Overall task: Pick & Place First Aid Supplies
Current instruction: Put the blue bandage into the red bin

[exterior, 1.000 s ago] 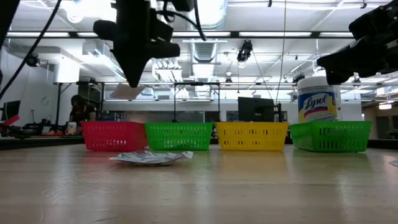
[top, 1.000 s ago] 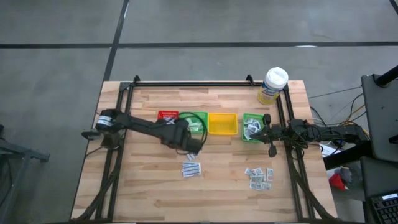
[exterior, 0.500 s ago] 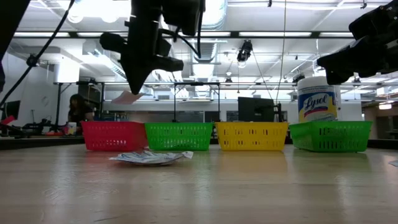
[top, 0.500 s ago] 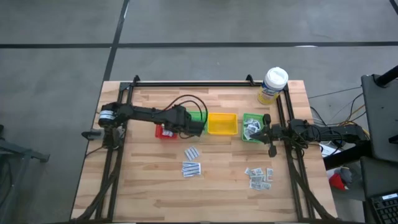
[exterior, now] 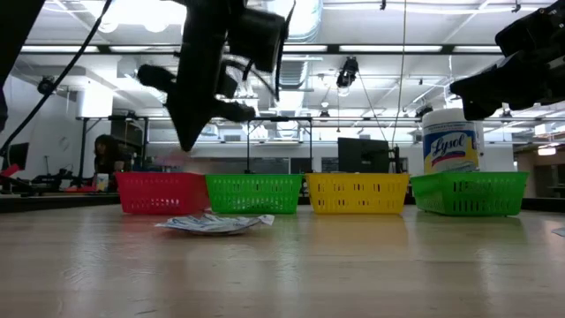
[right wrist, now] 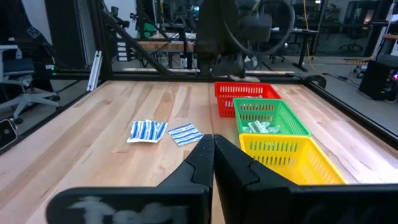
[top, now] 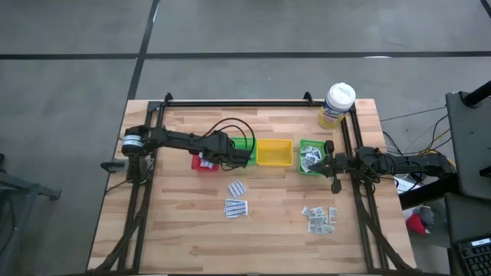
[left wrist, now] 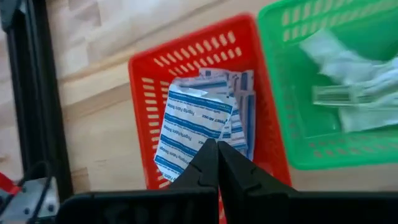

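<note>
My left gripper [left wrist: 216,149]: fingers pressed together, holding a blue-striped packet, above the red tray [left wrist: 142,81].
Other blue-striped packets [left wrist: 194,121]: lying inside the red tray.
My right gripper [right wrist: 213,144]: fingers together, empty, beside the right-hand green tray [top: 301,146].

The tub [exterior: 451,141] label apparently reads "Lysol".

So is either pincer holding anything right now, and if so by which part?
Yes. The left pincer is shut on a blue-striped packet, by its edge, above the red tray, whose other blue-striped packets lie loose. The right pincer is shut on nothing.
</note>
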Robot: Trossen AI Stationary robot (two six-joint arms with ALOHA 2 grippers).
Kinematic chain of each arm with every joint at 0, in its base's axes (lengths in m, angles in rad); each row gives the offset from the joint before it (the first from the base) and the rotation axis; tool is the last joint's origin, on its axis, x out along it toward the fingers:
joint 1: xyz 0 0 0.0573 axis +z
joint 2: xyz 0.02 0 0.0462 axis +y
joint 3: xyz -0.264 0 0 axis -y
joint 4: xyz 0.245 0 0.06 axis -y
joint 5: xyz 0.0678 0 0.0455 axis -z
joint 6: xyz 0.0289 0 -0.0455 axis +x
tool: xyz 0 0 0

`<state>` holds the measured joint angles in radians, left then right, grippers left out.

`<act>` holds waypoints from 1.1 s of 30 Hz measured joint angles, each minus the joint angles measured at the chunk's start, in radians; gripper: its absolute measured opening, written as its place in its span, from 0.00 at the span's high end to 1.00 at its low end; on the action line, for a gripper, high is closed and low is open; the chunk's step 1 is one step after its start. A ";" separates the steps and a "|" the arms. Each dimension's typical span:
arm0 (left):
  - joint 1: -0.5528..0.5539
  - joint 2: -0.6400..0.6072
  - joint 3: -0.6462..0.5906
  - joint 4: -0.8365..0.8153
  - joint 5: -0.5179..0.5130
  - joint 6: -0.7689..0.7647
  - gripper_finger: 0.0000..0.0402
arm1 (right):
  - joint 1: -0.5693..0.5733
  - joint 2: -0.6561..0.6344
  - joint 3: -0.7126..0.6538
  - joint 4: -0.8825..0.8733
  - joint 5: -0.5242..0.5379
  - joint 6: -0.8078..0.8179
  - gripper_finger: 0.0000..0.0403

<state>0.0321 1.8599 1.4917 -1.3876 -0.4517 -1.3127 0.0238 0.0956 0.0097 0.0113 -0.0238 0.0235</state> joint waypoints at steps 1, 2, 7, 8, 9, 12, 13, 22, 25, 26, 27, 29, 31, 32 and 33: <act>0.006 0.000 -0.024 0.020 0.007 -0.002 1.00 | 0.000 0.000 0.000 0.000 0.000 0.000 0.98; 0.012 0.000 -0.045 0.042 0.013 -0.002 1.00 | 0.000 0.000 0.000 0.000 0.000 0.000 0.98; 0.038 0.000 -0.128 0.130 0.032 -0.004 1.00 | 0.000 0.000 0.000 0.000 0.000 0.000 0.98; 0.042 0.000 -0.138 0.140 0.033 -0.004 1.00 | 0.000 0.000 0.000 0.000 0.000 0.000 0.98; 0.048 0.000 -0.149 0.152 0.033 -0.005 1.00 | 0.000 0.000 0.000 0.000 0.000 0.000 0.98; 0.059 0.000 -0.173 0.191 0.033 -0.001 1.00 | 0.000 0.000 0.000 0.000 0.000 0.000 0.98; 0.061 0.000 -0.181 0.201 0.032 -0.001 1.00 | 0.000 0.000 0.000 0.000 0.000 0.000 0.98; 0.067 0.000 -0.204 0.255 0.032 0.012 1.00 | 0.000 0.000 0.000 0.000 0.000 0.000 0.98; 0.067 0.000 -0.204 0.255 0.027 0.021 1.00 | 0.000 0.000 0.000 0.000 0.000 0.000 0.98; 0.067 0.000 -0.204 0.255 0.026 0.022 1.00 | 0.000 0.000 0.000 0.000 0.000 0.000 0.98; 0.067 0.000 -0.204 0.255 0.025 0.022 1.00 | 0.000 0.000 0.000 0.000 0.000 0.000 0.98; 0.067 0.000 -0.204 0.255 0.024 0.025 1.00 | 0.000 0.000 0.000 0.000 0.000 0.000 0.98; 0.067 0.000 -0.204 0.255 0.023 0.036 1.00 | 0.000 0.000 0.000 0.000 0.000 0.000 0.98; 0.067 0.000 -0.204 0.255 0.023 0.039 1.00 | 0.000 0.000 0.000 0.000 0.000 0.000 0.98; 0.067 0.000 -0.204 0.255 0.023 0.040 1.00 | 0.000 0.000 0.000 0.000 0.000 0.000 0.98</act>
<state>0.0994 1.8603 1.2877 -1.1324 -0.4286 -1.2724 0.0235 0.0952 0.0093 0.0114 -0.0235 0.0235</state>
